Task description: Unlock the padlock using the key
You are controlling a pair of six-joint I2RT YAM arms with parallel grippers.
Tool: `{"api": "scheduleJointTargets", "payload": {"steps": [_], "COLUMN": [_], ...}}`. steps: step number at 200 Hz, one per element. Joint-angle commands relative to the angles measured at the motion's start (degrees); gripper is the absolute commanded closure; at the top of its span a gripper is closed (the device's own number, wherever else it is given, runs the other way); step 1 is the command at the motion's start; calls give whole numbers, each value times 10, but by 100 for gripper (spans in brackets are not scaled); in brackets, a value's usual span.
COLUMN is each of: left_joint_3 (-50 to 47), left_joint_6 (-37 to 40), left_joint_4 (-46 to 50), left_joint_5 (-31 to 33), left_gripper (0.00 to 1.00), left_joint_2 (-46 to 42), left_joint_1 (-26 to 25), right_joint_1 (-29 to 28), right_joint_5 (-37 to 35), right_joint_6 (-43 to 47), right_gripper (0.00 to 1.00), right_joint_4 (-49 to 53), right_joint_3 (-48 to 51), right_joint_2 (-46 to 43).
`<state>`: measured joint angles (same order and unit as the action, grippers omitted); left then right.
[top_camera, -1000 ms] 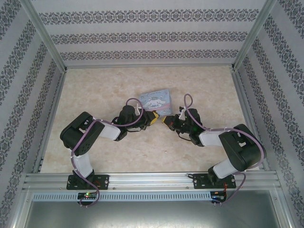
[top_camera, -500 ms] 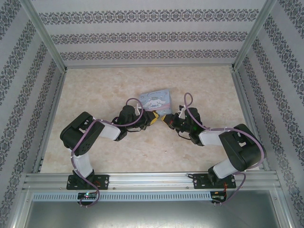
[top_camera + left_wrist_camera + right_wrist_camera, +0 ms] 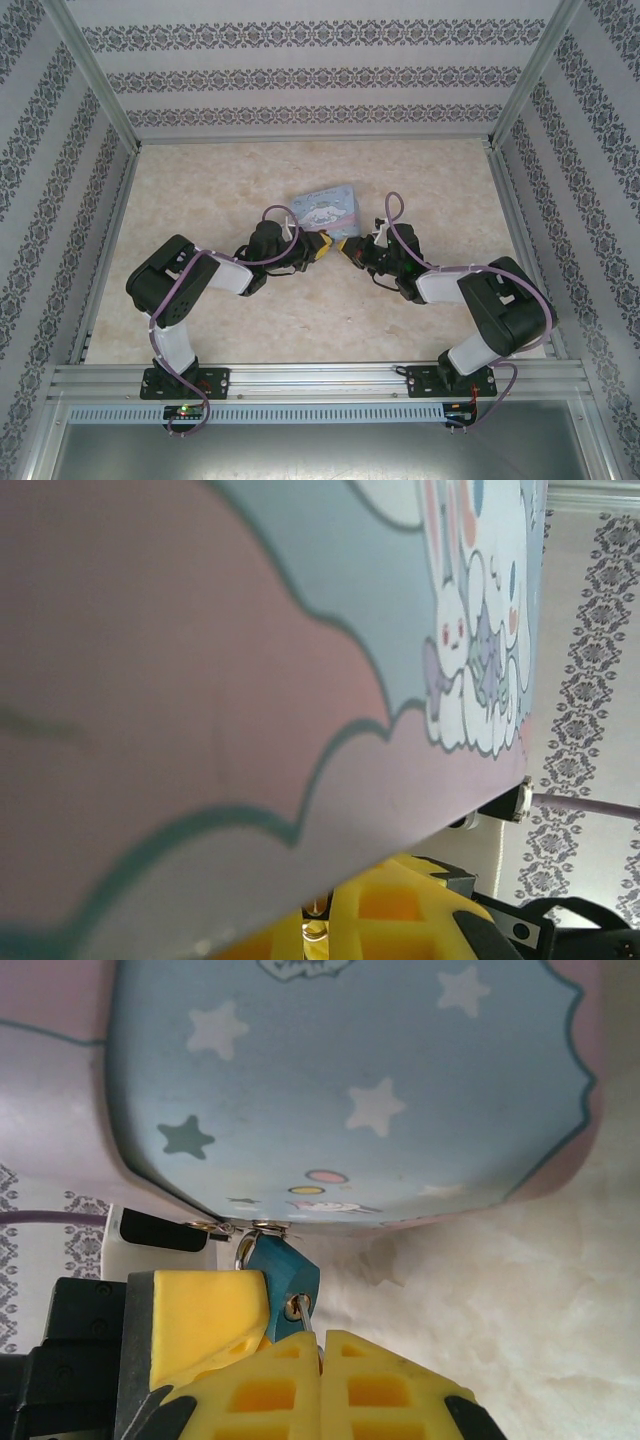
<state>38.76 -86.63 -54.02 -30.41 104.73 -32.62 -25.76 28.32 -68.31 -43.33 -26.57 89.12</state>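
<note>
The small teal padlock [image 3: 287, 1272] hangs by its thin shackle from the clasp [image 3: 252, 1226] on the near edge of the light-blue cartoon tin [image 3: 350, 1080]. My right gripper [image 3: 321, 1344] is shut on the thin metal key [image 3: 305, 1322], whose tip sits in the keyhole. A yellow finger [image 3: 200, 1320] of the left gripper presses the padlock's left side. In the left wrist view my left gripper [image 3: 318, 932] is shut, with a small metal piece of the padlock between its pads. From above, the left gripper [image 3: 325, 245] and the right gripper [image 3: 349, 250] meet just in front of the tin [image 3: 322, 207].
The tin [image 3: 250, 630] lies on the beige marbled table [image 3: 420, 180], inside a patterned-wall enclosure with metal frame rails [image 3: 300, 378] at the near edge. Both arms fold inward from their bases, purple cables looping over them.
Both grippers have barely moved, and the tin has shifted a little farther back. Both grips are unchanged.
</note>
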Motion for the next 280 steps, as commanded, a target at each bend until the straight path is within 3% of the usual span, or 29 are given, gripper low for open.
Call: {"api": "scheduleJointTargets", "payload": {"steps": [1,72,145,280], "left_joint_3": [2,9,11,17], "left_joint_6": [-29,-26,-34,-48], "left_joint_4": [-79,-73,-87,-106], "left_joint_5": [-20,-30,-47,-63], "left_gripper": [100,100,100,100], "left_joint_2": [-11,-18,-16,-7], "left_joint_1": [-2,-3,-3,-3], "right_joint_1": [-7,-5,42,20], "right_joint_5": [1,16,62,110], "right_joint_6": [-7,2,57,20], "right_gripper": [100,100,100,100], "right_joint_4": [-31,-51,-51,-89], "right_joint_3": [-16,-31,-51,-97], "right_joint_2": [13,27,52,65]}}
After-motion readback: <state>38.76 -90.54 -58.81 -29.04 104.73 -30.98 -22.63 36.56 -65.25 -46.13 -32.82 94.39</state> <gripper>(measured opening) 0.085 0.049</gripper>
